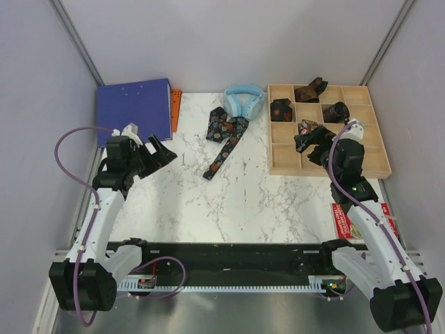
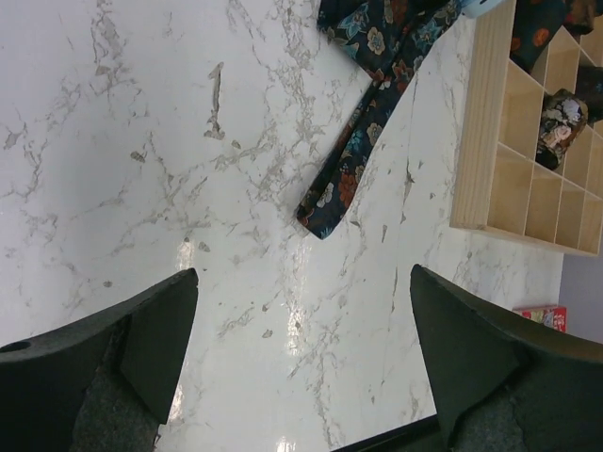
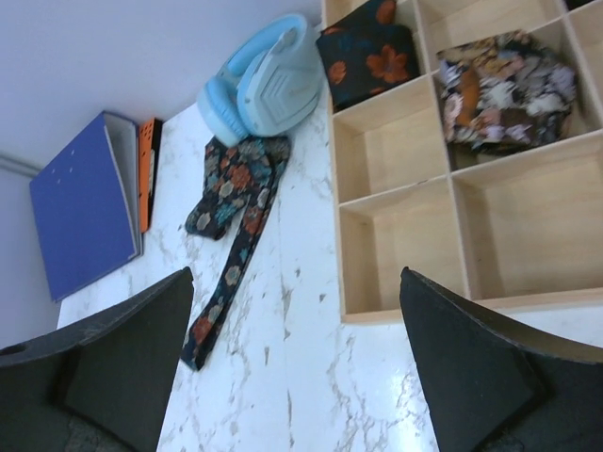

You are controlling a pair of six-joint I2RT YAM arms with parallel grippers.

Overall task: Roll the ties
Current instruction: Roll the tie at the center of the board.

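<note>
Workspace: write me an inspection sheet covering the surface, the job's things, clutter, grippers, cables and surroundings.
Surface: glossy white marbled table.
Job's things: one unrolled tie lies flat towards the back, its upper end by the headphones. Rolled ties sit in the back compartments of the wooden tray.
Clutter: light-blue headphones; blue binder with an orange item beside it; red packet by the right arm.
Grippers: left gripper open over bare table, holding nothing. Right gripper open over the tray's near-left part, holding nothing.
Cables: purple cable loops off the left arm; second purple cable runs along the right arm.
Surroundings: plain grey walls; metal corner rails and a dark beam along the front.
</note>
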